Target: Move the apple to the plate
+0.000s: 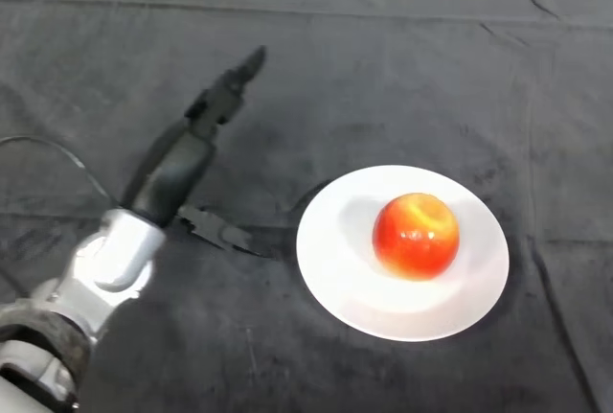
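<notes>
Apple (pixel 416 236) sits on plate (pixel 356 284) — well right of the open-fingered robot hand (pixel 187 159).

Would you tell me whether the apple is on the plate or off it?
On it: the apple rests near the middle of the white plate, and the left hand is open and well clear.

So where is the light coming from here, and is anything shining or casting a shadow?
Head view: a small bright glint on the red and yellow apple suggests light from above; the round white plate looks bright, with a thin shadow along its left rim; the open black robot hand casts a faint shadow on the dark cloth.
</notes>
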You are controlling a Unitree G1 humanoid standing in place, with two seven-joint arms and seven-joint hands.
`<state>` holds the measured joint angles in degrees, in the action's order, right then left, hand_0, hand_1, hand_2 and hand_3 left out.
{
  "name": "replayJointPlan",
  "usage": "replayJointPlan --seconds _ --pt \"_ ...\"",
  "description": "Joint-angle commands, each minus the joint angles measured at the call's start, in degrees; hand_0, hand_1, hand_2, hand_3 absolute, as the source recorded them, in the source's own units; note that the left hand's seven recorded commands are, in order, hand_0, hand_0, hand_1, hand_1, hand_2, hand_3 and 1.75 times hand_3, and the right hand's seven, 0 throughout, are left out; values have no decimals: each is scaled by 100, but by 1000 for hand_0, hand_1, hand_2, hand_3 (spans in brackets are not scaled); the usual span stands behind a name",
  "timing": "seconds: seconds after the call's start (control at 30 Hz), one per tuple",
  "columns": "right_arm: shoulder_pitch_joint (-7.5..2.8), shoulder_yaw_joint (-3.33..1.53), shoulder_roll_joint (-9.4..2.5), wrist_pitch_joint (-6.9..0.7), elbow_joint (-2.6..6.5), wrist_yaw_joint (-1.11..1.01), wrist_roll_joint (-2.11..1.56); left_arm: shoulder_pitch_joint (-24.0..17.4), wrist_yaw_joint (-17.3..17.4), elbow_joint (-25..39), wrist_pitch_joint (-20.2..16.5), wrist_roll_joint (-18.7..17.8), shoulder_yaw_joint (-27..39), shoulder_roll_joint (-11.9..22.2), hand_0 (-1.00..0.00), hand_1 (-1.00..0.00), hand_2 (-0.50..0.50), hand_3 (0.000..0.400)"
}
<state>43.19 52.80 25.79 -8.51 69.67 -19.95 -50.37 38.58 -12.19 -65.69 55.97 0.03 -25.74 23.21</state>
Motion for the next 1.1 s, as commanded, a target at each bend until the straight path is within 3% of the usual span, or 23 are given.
replayJointPlan --seconds 0.03,0.4,1.1 --pt "-118 83 125 28 29 -25 -51 -293 41 -236 127 -193 173 282 0 0 0 0" --pt "-119 83 124 28 28 -25 -50 -730 211 -296 150 -602 850 538 0 0 0 0" --pt "-122 81 119 27 17 -21 -48 -1218 682 -246 -274 -1733 2350 816 0 0 0 0"
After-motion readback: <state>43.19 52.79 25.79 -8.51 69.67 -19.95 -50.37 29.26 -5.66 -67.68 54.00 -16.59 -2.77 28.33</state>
